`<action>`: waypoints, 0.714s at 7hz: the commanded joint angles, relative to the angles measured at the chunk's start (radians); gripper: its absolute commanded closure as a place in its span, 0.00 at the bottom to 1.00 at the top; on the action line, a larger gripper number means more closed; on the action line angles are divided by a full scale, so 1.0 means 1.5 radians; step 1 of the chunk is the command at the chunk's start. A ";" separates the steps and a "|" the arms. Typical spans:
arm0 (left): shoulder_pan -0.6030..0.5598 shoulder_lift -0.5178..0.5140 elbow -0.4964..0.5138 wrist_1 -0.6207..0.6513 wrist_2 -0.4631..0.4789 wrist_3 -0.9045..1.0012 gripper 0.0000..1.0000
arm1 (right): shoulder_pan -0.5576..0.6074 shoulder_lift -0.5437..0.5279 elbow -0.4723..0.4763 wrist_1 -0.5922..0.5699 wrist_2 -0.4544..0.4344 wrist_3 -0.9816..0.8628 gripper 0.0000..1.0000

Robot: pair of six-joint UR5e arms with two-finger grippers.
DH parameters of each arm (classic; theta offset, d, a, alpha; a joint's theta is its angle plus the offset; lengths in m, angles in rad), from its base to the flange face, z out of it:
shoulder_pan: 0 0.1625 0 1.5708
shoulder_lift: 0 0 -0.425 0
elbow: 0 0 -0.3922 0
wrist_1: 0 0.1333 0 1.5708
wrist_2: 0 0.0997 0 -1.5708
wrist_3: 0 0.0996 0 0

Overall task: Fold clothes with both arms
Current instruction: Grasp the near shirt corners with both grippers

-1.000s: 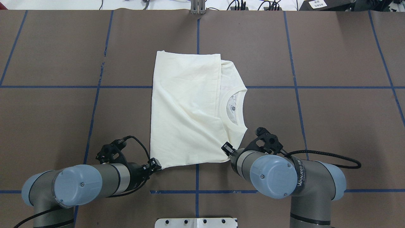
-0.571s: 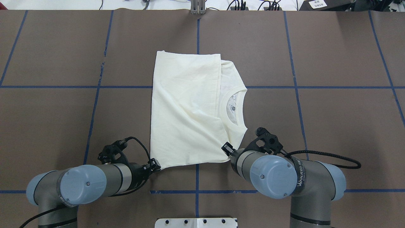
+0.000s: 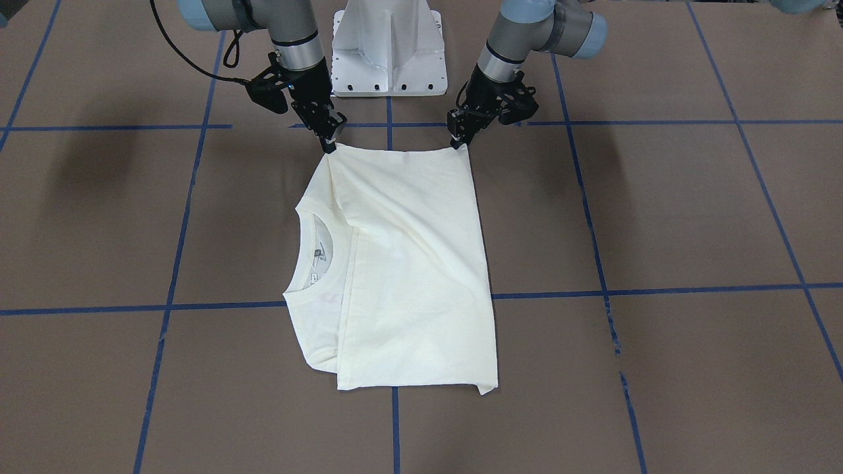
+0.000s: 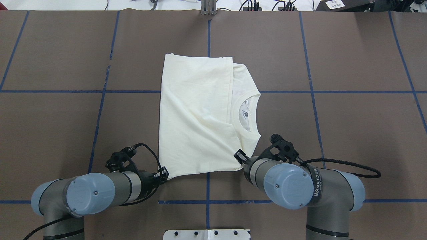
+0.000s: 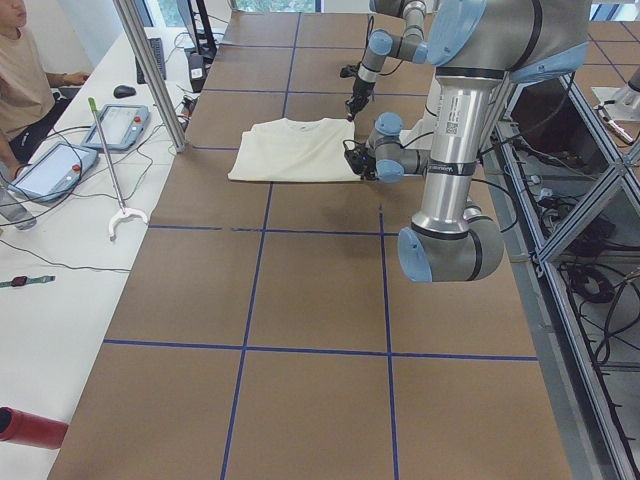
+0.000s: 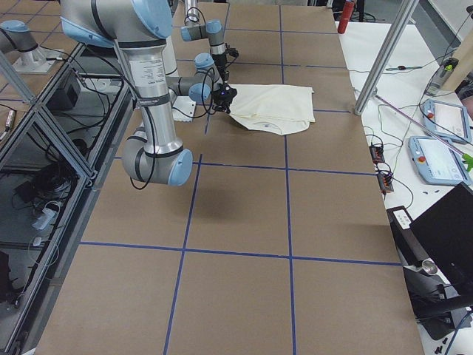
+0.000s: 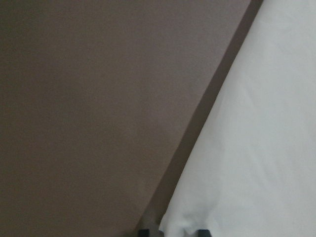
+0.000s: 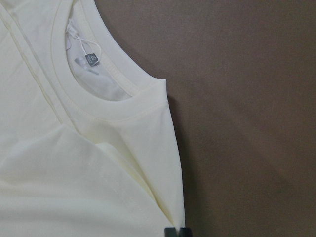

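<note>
- Across the brown table, the cream T-shirt lies at centre, already folded into a narrow panel.
- At the shirt's 7 o'clock corner in the overhead view, your left gripper is closing its jaws on the cloth. Its wrist view shows the fabric's edge between the tips.
- At the 5 o'clock corner, your right gripper is closed narrowly on the shoulder edge.
- The collar sits on the panel's 3 o'clock side, uncovered.
- Step in hand, by judgement: gripping both near corners for the crosswise fold.
- Next move: lift both corners level and together, carry them toward 12 o'clock, and keep the edge taut.
</note>
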State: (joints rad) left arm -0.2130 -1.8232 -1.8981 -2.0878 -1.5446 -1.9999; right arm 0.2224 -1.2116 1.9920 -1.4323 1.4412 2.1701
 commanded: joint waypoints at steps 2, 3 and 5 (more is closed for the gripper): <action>-0.021 -0.001 -0.007 -0.001 0.019 0.003 1.00 | 0.000 0.000 0.000 0.001 -0.003 0.000 1.00; -0.021 0.000 -0.025 0.001 0.019 0.001 1.00 | 0.000 0.000 0.003 0.000 -0.003 0.000 1.00; 0.017 0.010 -0.074 0.004 0.048 -0.010 1.00 | 0.001 -0.001 0.015 0.000 -0.002 0.000 1.00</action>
State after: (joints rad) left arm -0.2276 -1.8156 -1.9686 -2.0848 -1.5044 -2.0060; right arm 0.2233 -1.2128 2.0026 -1.4326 1.4370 2.1706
